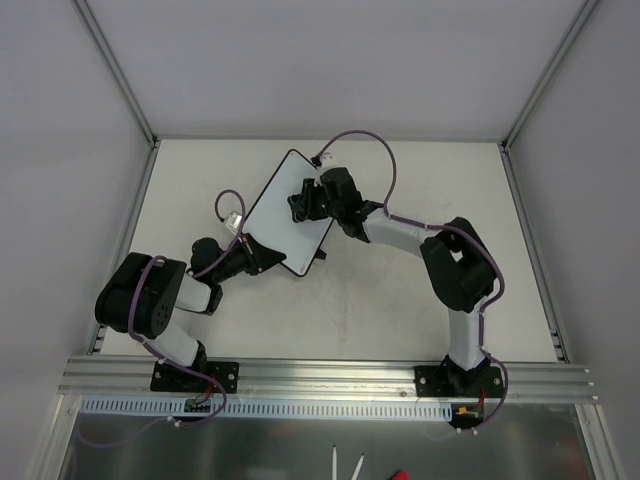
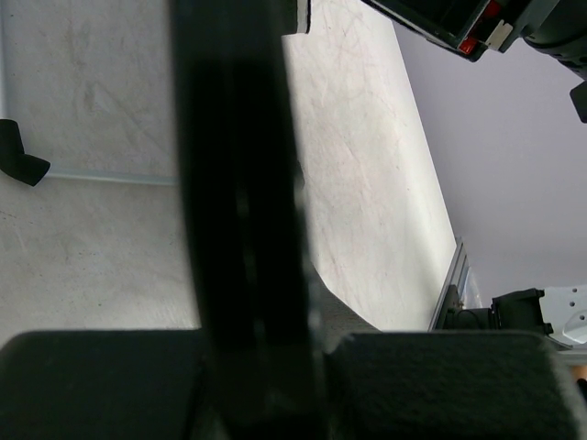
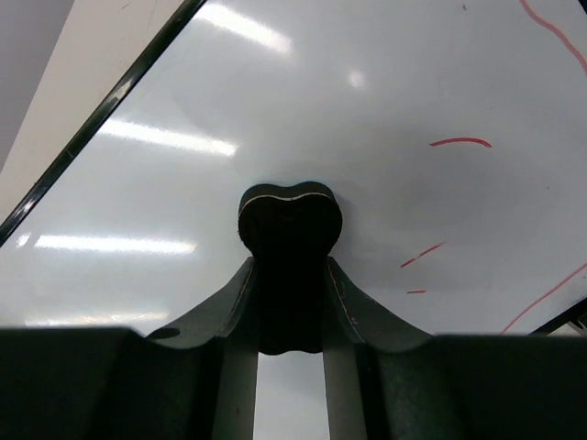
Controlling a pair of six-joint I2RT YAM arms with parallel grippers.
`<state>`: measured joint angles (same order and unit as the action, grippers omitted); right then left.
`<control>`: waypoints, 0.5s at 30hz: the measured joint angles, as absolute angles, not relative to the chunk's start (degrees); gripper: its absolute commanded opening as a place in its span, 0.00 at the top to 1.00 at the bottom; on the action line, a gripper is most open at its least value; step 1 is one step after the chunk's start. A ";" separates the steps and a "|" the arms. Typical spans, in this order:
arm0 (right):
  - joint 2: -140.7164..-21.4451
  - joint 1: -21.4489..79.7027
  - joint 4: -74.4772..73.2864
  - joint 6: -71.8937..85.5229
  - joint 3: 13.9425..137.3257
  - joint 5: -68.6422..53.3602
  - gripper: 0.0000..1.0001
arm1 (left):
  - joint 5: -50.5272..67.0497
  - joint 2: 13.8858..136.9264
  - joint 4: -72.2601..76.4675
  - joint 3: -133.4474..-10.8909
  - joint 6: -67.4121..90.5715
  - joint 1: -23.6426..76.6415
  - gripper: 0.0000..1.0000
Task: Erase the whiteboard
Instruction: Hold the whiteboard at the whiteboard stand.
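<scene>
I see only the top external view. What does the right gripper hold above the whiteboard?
Observer: The right gripper is shut on a small black eraser that faces the whiteboard.
Operator: Is the board clean?
Observer: No. Thin red strokes show on the right side of the right wrist view.
Operator: And the left gripper?
Observer: The left gripper is clamped on the board's black rim.
</scene>
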<state>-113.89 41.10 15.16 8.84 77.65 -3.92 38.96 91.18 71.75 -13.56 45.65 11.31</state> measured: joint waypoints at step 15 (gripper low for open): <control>-113.95 37.04 11.88 19.62 76.44 -4.16 1.00 | 38.89 91.18 71.83 -13.58 45.43 11.53 1.00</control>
